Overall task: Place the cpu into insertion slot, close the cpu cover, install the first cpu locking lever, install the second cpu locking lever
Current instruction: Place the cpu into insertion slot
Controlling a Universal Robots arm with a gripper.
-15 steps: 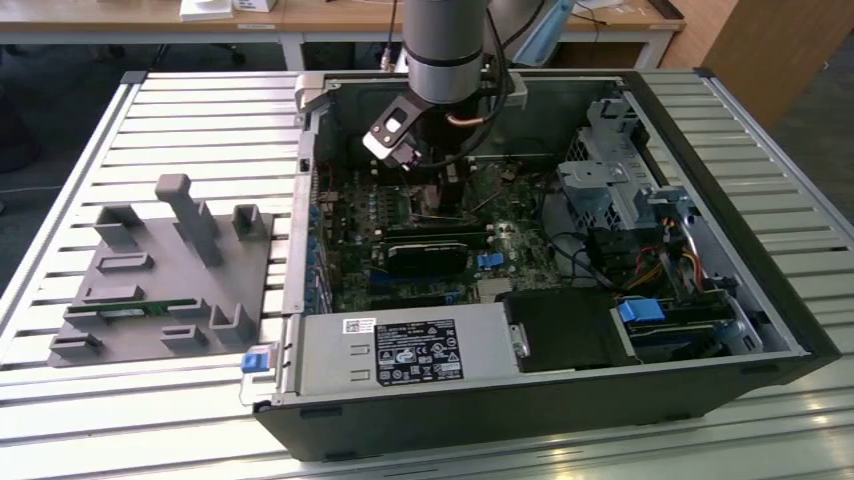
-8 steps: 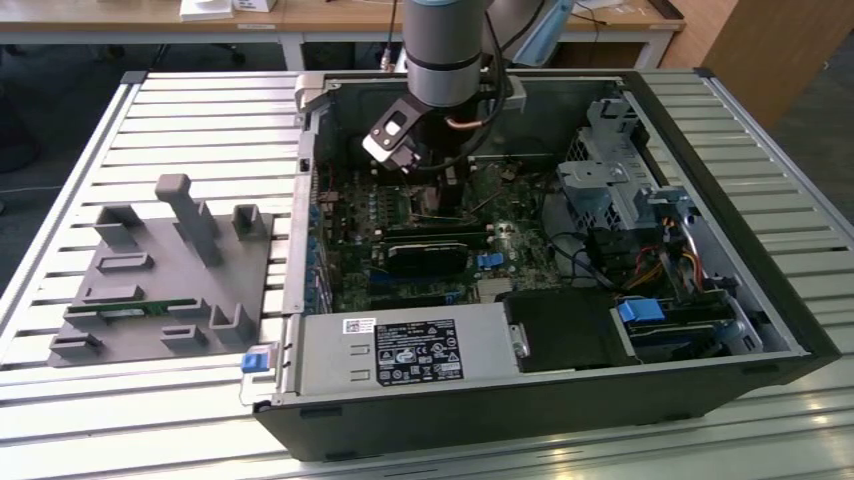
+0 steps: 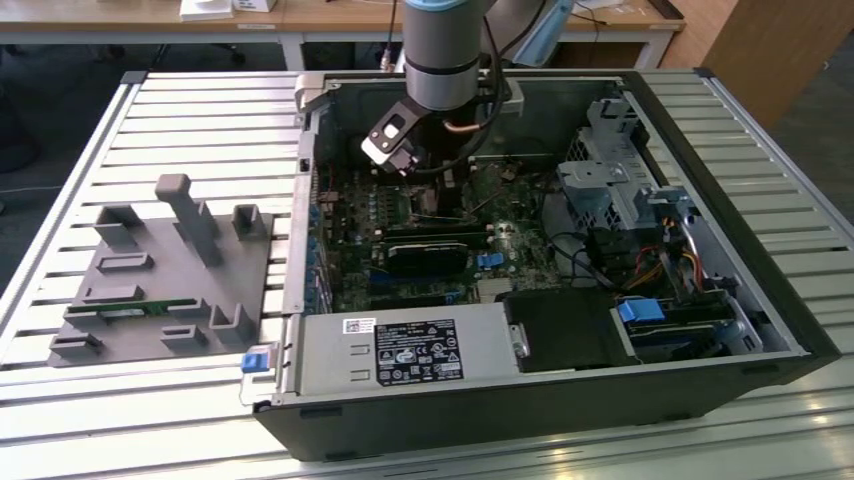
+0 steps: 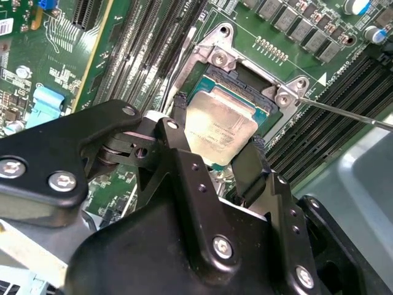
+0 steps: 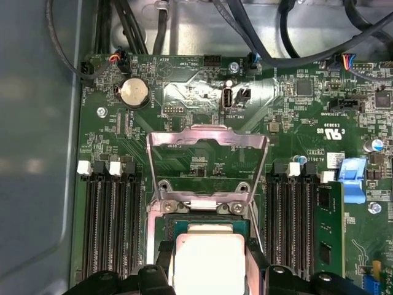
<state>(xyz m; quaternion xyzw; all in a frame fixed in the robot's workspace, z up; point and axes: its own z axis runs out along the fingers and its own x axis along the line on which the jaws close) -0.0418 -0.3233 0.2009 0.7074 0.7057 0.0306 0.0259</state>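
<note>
Second wrist view: lever point(image 4: 350, 115) nr cpu point(image 4: 221, 126)

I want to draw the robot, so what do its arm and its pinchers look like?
The arm is a silver-grey tube with a light blue band at its top and black cables running beside it. The gripper is black, with two narrow fingers dotted with silver screws.

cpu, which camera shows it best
The second wrist view: the cpu shows most of its top, held by the gripper over the insertion slot. The first wrist view cuts off part of it; in the exterior view the arm blocks it.
</note>
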